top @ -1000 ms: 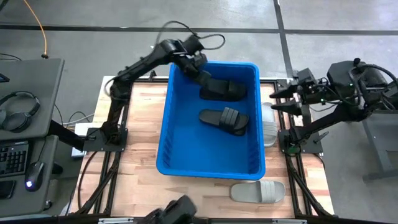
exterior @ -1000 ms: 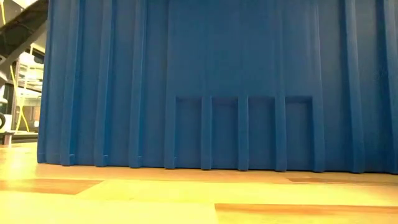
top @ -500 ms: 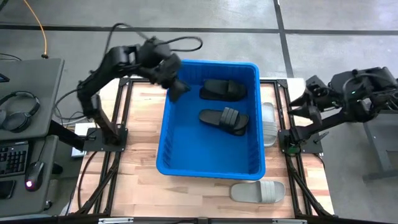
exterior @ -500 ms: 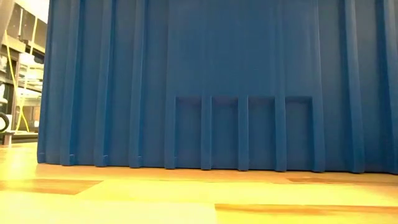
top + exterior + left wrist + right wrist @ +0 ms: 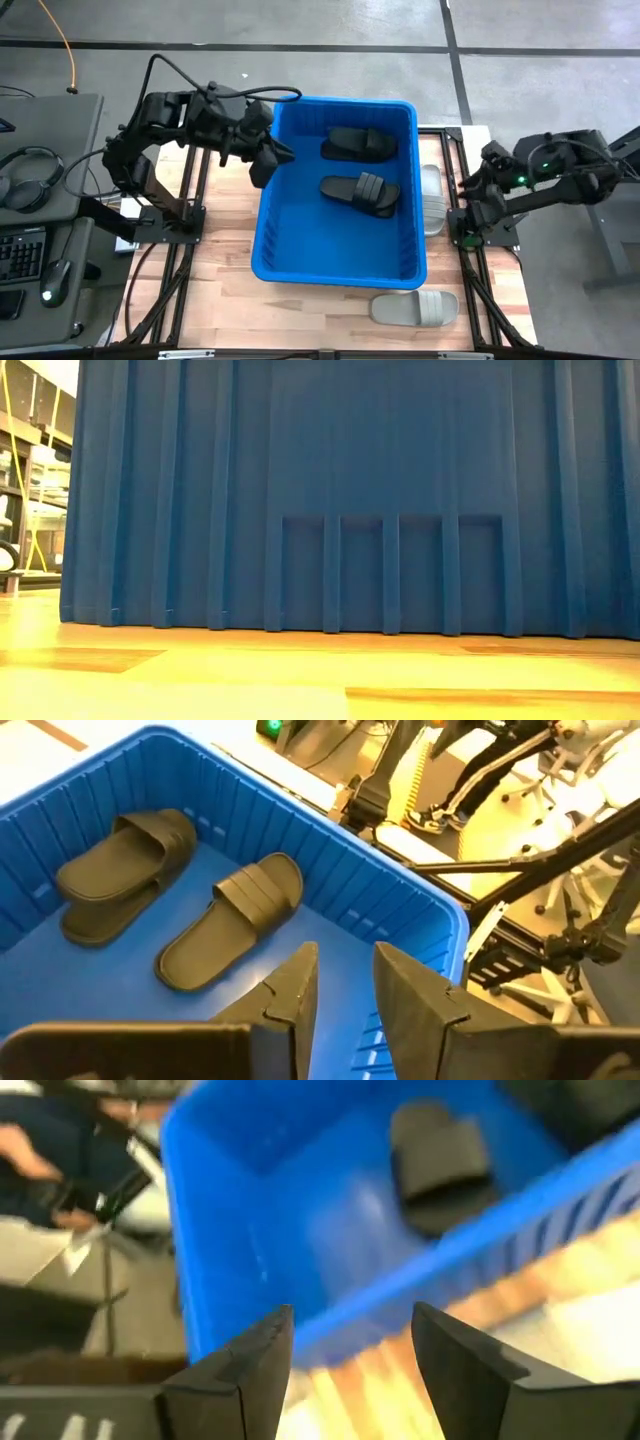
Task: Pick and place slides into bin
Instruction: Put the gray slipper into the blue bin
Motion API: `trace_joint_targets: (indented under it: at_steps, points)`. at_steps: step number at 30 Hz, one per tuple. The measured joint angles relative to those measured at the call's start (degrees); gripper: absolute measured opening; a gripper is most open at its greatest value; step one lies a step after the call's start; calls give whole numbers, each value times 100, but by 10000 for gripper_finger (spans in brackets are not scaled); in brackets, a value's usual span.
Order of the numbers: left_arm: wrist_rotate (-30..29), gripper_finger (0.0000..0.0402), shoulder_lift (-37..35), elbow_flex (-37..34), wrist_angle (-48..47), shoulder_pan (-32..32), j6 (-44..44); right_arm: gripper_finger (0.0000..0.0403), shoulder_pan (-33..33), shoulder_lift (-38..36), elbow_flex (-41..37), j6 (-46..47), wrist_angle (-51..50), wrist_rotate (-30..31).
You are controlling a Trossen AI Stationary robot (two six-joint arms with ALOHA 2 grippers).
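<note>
Left gripper (image 5: 268, 158) over the bin's (image 5: 337, 272) left rim, fingers slightly apart, holding nothing. Right gripper (image 5: 350, 1342) beyond the bin's right side, fingers spread, empty. Two black slides (image 5: 360, 191) lie in the bin.

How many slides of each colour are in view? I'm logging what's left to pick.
Matte black rubber slides, in the blue plastic bin: 2
Light grey rubber slides, on the wooden table: 2
Total: 4

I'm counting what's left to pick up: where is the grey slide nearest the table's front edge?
In the high view, the grey slide lies on the wooden table just outside the blue bin, by its front right corner.
</note>
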Motion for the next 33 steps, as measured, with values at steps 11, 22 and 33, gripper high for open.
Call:
trace_joint_targets:
  at_steps: [11,22,33]
  points:
    - [-42,88,5,0,-4,-2,-110,158,-210,154,1581,449,252,1786]
    - [-42,88,6,0,-2,3,72,179,167,778,2506,906,-484,2542]
    - [-42,90,9,0,0,3,186,177,241,1123,2649,1052,-727,4113]
